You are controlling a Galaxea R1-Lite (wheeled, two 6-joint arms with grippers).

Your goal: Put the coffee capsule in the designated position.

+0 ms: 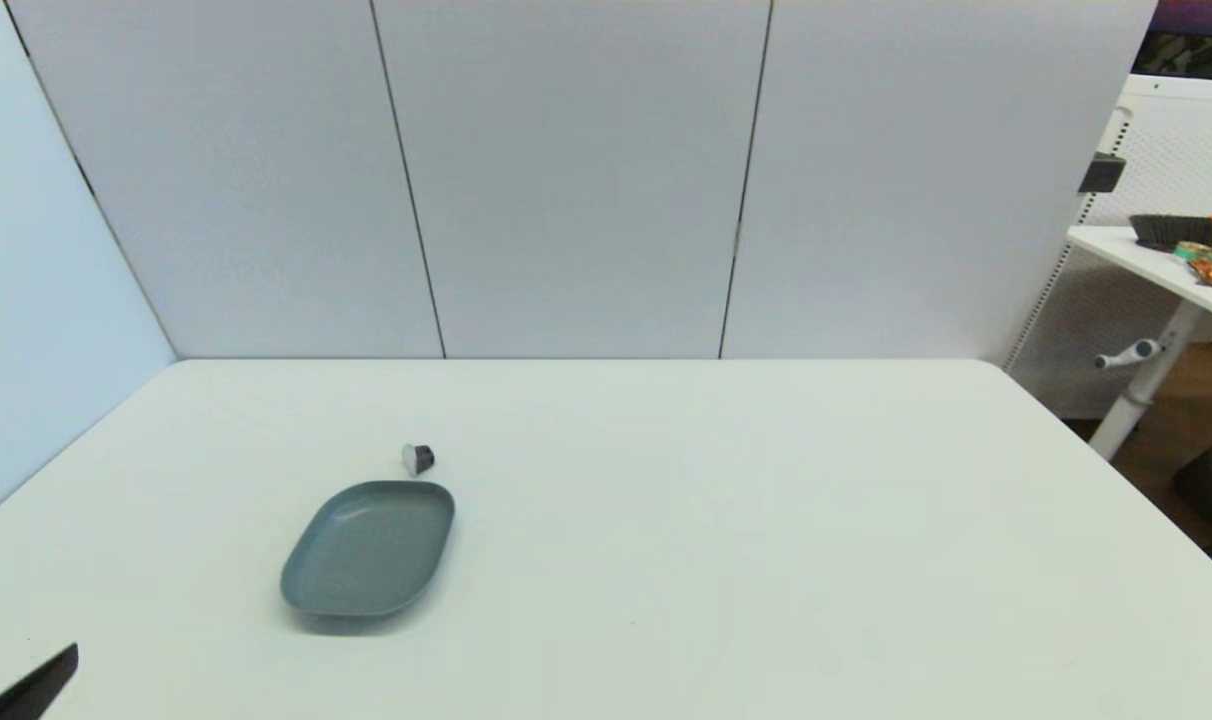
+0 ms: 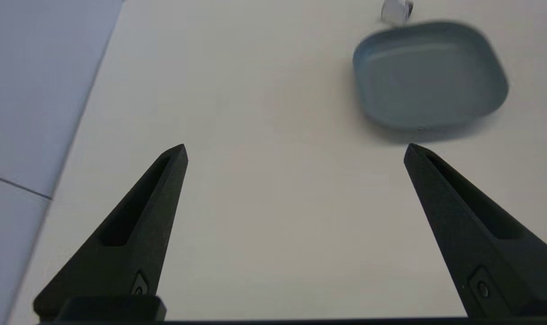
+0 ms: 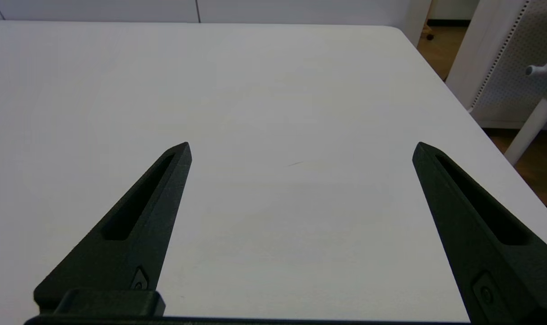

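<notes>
Bare tabletop (image 1: 726, 540) lies on every side of the capsule (image 1: 418, 459) except the near side, where the grey dish (image 1: 369, 548) sits just beside it. The wall panels (image 1: 566, 180) stand well behind.

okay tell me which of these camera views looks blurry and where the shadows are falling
Left wrist view: the grey dish and the coffee capsule beyond it are smeared and soft, with a dark shadow under the dish's near rim; the open left gripper is sharper. Head view: crisp, with a soft shadow under the dish's near edge. Right wrist view: the table is evenly lit under the open right gripper.
</notes>
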